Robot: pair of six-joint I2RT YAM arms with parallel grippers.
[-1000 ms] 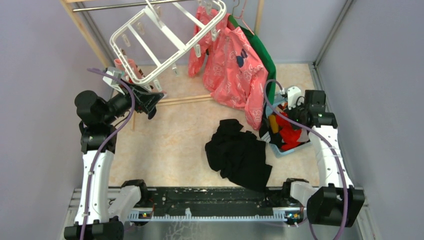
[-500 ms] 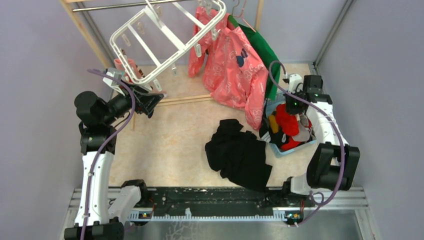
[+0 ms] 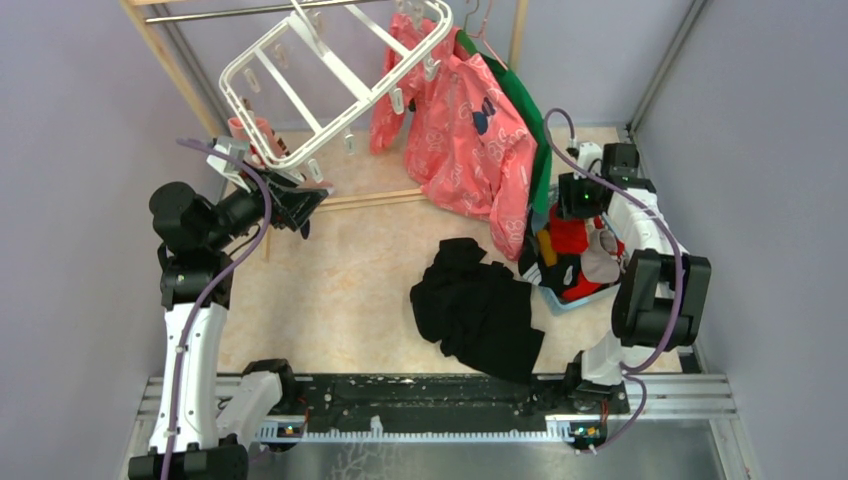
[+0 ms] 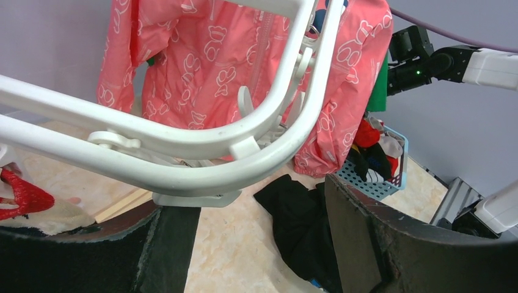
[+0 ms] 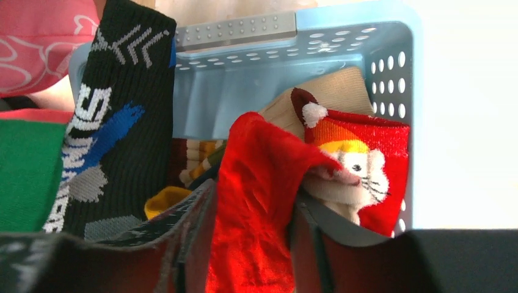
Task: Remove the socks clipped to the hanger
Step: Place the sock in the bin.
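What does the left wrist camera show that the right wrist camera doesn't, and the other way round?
Only the left wrist view shows the white hanger and the black cloth heap. Only the right wrist view shows the red sock close up below the right tool and a black sock with lettering. Both show the blue basket and the pink shirt.

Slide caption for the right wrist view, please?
Red fuzzy sock below the right gripper's fingers, in a pale blue perforated plastic basket of other socks.
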